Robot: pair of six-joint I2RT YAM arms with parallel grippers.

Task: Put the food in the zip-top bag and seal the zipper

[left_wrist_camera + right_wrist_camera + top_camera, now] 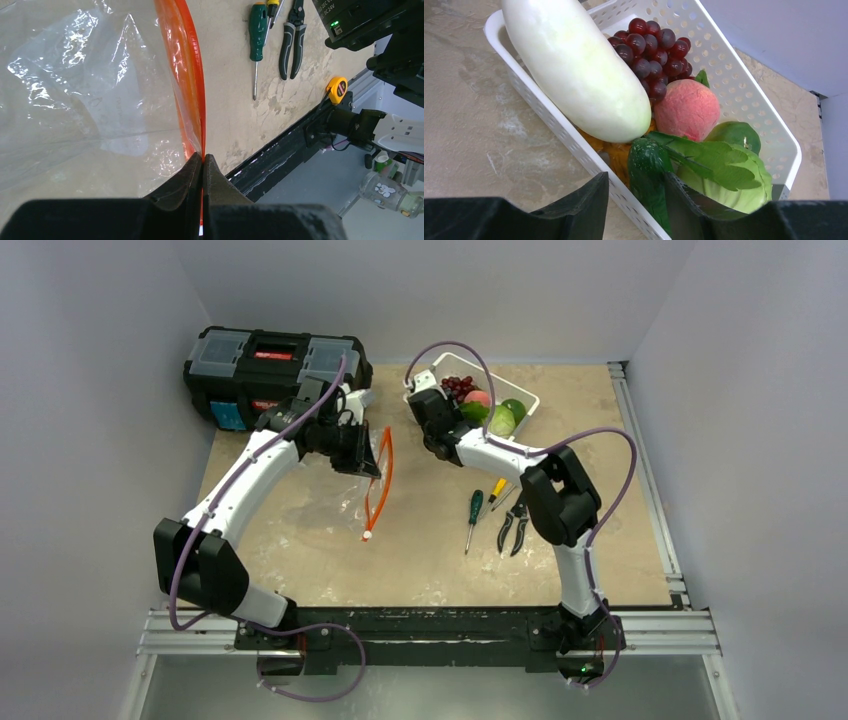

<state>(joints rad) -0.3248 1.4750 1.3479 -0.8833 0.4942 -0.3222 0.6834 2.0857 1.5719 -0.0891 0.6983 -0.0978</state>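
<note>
Left end effector [202,161] pinched shut on zipper [188,65], zip-top bag [75,100] hanging mid-counter [420,560]. Right end effector [636,181] part-open, straddling cucumber [646,167] in basket [734,85]. Risk: one finger sits outside wall, so closing may pinch basket and drag it.

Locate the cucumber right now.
In the right wrist view, the cucumber sits at the near rim of the basket, between the fingers of the right claw, beside the cabbage.

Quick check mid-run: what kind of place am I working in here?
Probably a lab robot cell, not a kitchen: plain white walls box in the table, aluminium rails frame it, and a toolbox shares it with a produce basket.
</note>
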